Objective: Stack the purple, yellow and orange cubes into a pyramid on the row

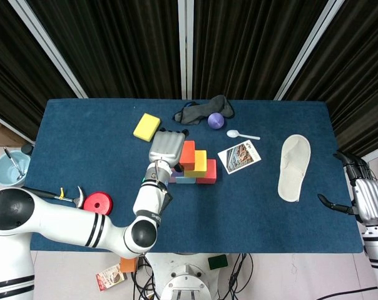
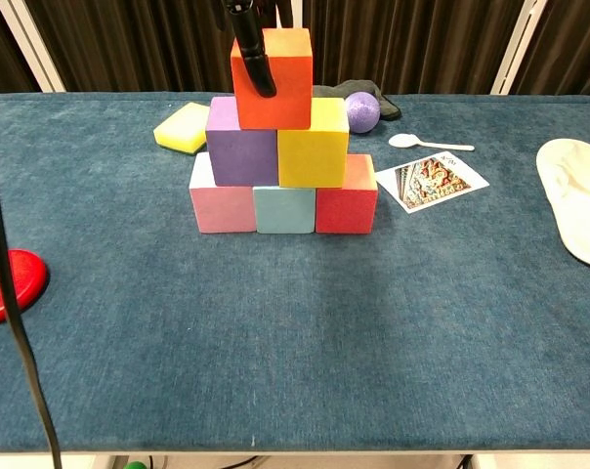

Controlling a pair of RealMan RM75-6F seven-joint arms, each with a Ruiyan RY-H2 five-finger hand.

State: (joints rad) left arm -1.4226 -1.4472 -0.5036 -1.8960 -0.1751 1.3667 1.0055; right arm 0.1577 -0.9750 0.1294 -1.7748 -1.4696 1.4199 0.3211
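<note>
Matt, foam-like cubes, among them the orange cube (image 2: pixel 272 78), purple cube (image 2: pixel 241 142) and yellow cube (image 2: pixel 313 143), stand on the bench (image 2: pixel 295 332), covered in napped blue cloth. The left hand (image 1: pixel 166 147) shows ribbed, silvery metal-look casing. Toward the far edge lie a glossy white plastic spoon (image 2: pixel 427 144) and a printed paper card (image 2: pixel 431 182); a soft white cloth slipper (image 1: pixel 294 166) lies near the right edge.

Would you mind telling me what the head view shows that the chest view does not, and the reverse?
Head view only: the left hand's casing at the pyramid, the right hand idle at the table's right edge.

Chest view only: the front faces of the pink cube, teal cube and purple cube.

Both: orange cube, yellow cube, red cube, spoon, slipper.
</note>
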